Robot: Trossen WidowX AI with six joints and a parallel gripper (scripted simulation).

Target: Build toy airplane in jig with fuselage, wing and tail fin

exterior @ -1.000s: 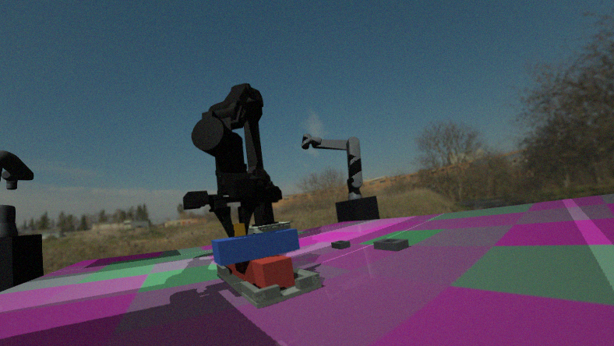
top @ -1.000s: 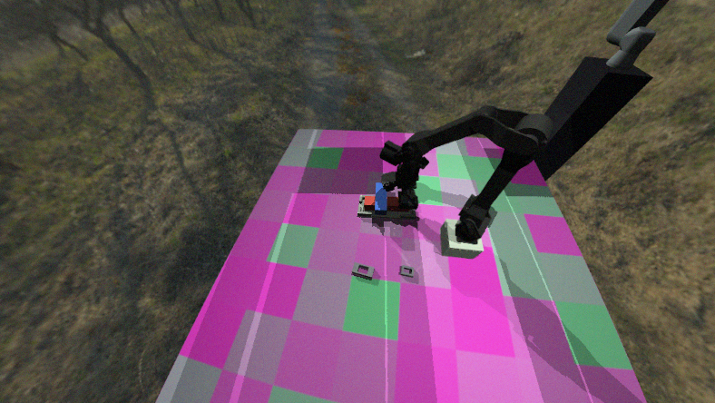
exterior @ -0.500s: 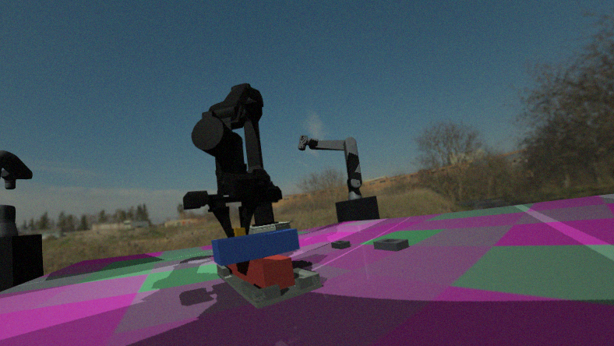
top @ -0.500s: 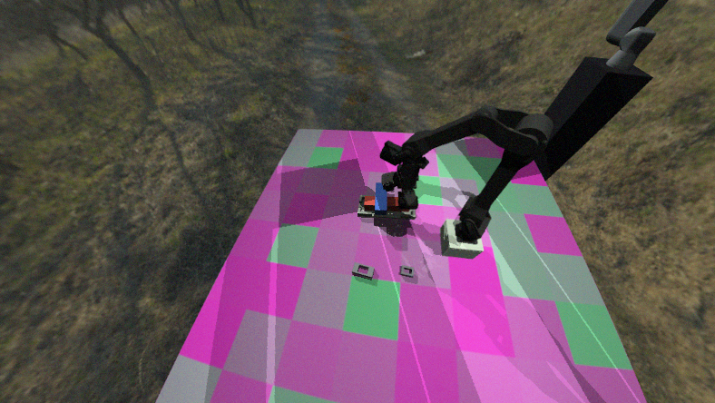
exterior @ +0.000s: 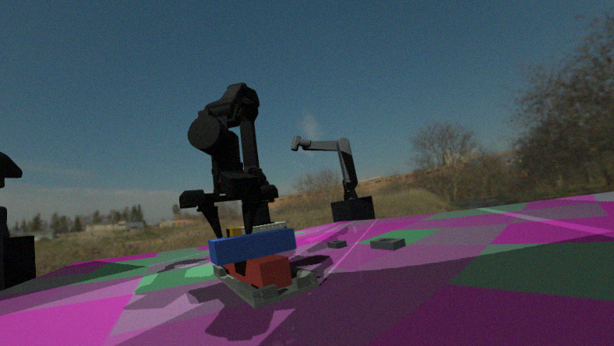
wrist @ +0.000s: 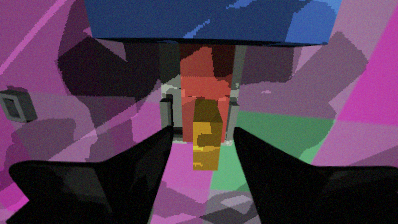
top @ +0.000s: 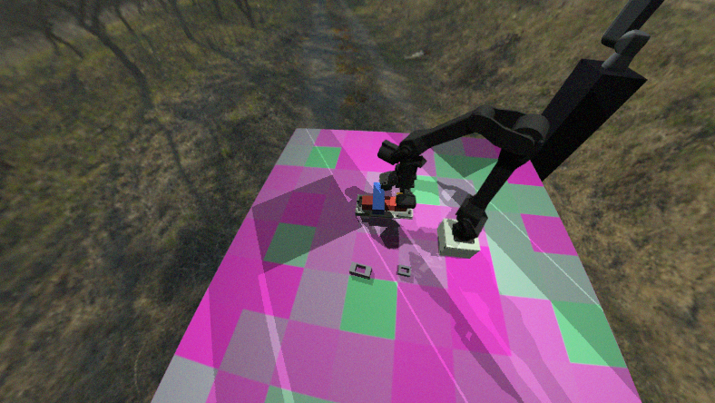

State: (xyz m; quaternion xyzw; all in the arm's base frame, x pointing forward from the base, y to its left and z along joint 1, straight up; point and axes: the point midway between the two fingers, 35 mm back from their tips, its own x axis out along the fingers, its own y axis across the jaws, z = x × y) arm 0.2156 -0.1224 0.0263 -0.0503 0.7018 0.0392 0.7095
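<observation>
The red fuselage (top: 367, 202) (exterior: 274, 270) (wrist: 204, 85) lies in the grey jig cradle (exterior: 256, 297). The blue wing (top: 377, 197) (exterior: 253, 245) (wrist: 215, 20) sits crosswise on top of it. The yellow tail fin (exterior: 234, 231) (wrist: 206, 135) stands upright at the tail end of the fuselage. Its tab and socket are hidden, so full seating cannot be told. My gripper (top: 396, 192) (exterior: 234, 234) (wrist: 203, 131) is open, with a fingertip on each side of the fin and a gap on both sides in the wrist view.
A larger grey holder (top: 361, 275) (exterior: 387, 246) and a smaller one (top: 404, 274) (exterior: 336, 245) lie on the table. The arm's base stands on a pale block (top: 457, 250). A grey arm (exterior: 347, 167) stands beyond the table.
</observation>
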